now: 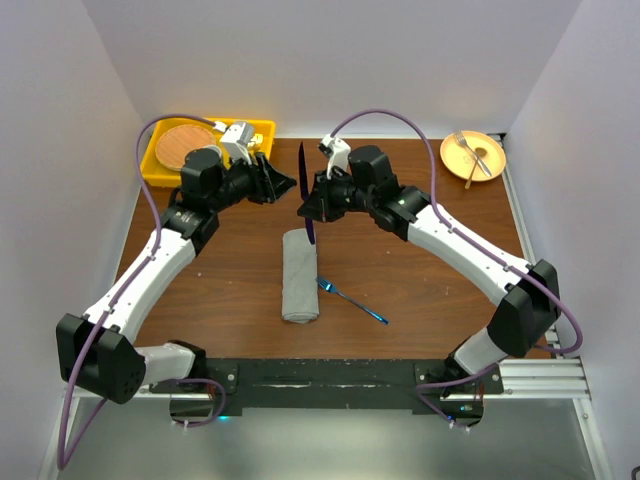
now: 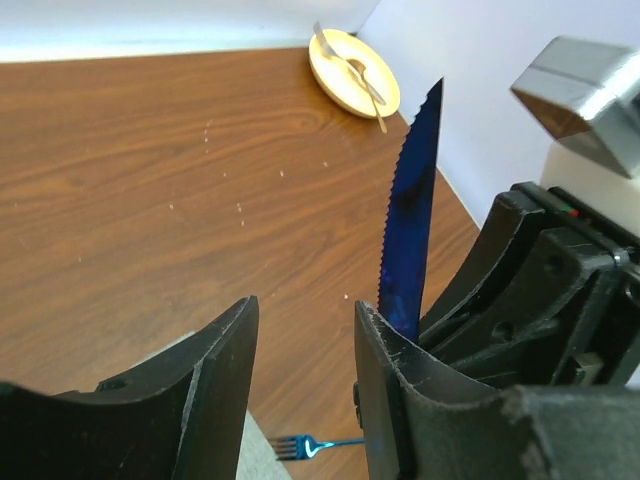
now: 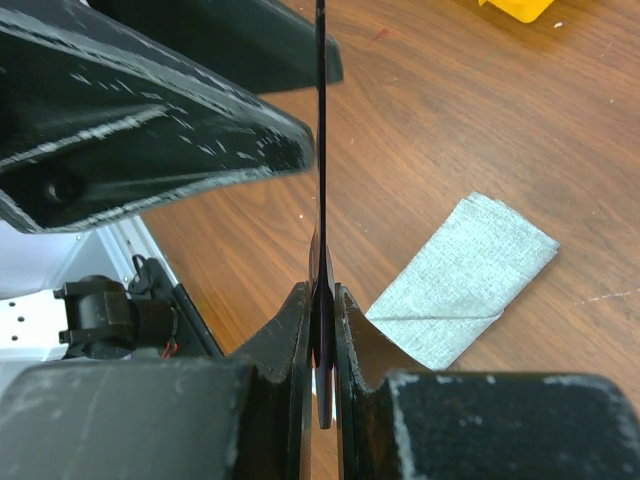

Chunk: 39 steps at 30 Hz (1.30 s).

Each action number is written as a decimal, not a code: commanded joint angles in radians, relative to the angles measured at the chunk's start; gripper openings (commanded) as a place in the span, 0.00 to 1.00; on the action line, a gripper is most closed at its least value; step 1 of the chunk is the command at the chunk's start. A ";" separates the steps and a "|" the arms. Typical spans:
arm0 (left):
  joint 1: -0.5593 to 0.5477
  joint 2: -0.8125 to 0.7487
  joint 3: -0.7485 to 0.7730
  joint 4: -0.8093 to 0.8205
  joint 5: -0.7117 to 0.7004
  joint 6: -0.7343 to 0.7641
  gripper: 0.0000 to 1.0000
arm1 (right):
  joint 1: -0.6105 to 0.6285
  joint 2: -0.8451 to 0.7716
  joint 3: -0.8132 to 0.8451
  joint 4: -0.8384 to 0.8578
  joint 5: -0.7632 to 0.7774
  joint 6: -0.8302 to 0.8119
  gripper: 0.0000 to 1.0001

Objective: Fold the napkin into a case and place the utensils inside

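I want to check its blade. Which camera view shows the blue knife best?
The left wrist view: the blue knife shows its broad side and serrated edge. The right wrist view sees it edge-on, a thin line clamped in the right hand. The top view shows a dark sliver.

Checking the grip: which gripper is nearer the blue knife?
Right. The right gripper is shut on the knife. The left gripper stands open alongside the blade, which lies outside its jaws.

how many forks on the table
2: a blue fork beside the folded napkin, and a silver fork on the yellow plate at the far right corner. The yellow tray could hide others.
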 commanded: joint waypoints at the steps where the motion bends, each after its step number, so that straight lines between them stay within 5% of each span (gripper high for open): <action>1: -0.006 -0.012 0.038 0.025 0.026 -0.013 0.49 | 0.005 0.008 0.017 0.036 0.031 -0.023 0.00; 9: -0.012 -0.026 -0.003 0.133 0.062 -0.082 0.56 | 0.007 0.019 0.023 0.030 0.030 -0.013 0.00; 26: -0.074 0.054 0.077 0.042 -0.058 -0.061 0.40 | 0.009 0.015 0.003 0.033 0.030 -0.022 0.00; 34: -0.084 0.072 0.080 0.045 -0.070 -0.078 0.41 | 0.016 0.022 0.008 0.022 0.045 -0.025 0.00; 37: -0.084 0.072 0.080 0.044 -0.081 -0.076 0.37 | 0.016 0.024 0.010 0.025 0.048 -0.026 0.00; 39: -0.084 0.072 0.080 0.042 -0.084 -0.076 0.23 | 0.016 0.025 0.011 0.021 0.048 -0.032 0.00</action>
